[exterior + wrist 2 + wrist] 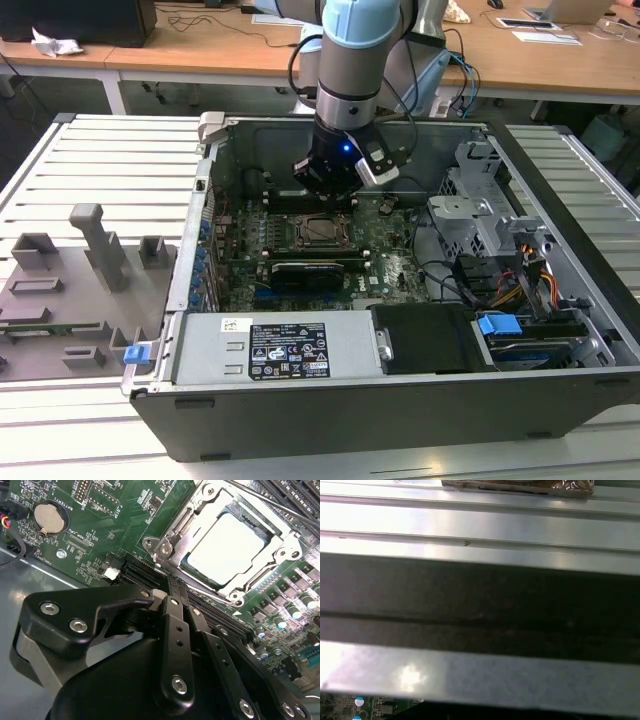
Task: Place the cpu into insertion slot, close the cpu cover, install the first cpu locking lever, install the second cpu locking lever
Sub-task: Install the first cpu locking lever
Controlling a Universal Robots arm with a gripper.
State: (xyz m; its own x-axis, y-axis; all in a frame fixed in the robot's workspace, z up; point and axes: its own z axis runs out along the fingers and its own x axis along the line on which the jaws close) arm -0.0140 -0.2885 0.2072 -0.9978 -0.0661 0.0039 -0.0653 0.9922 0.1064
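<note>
Your gripper (pixel 172 592) hovering beside insertion slot (pixel 280 550), jaws pressed together; cpu (pixel 225 545) sitting under closed cpu cover (pixel 192 525).

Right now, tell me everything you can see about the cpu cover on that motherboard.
The cpu cover is a thin, shiny silvery metal frame with a large square opening. In the second wrist view it lies closed and flat over the insertion slot, its rim framing the cpu, whose pale metal top shows through the opening. Screws sit at the corners around it. The gripper is beside it, apart from it.
</note>
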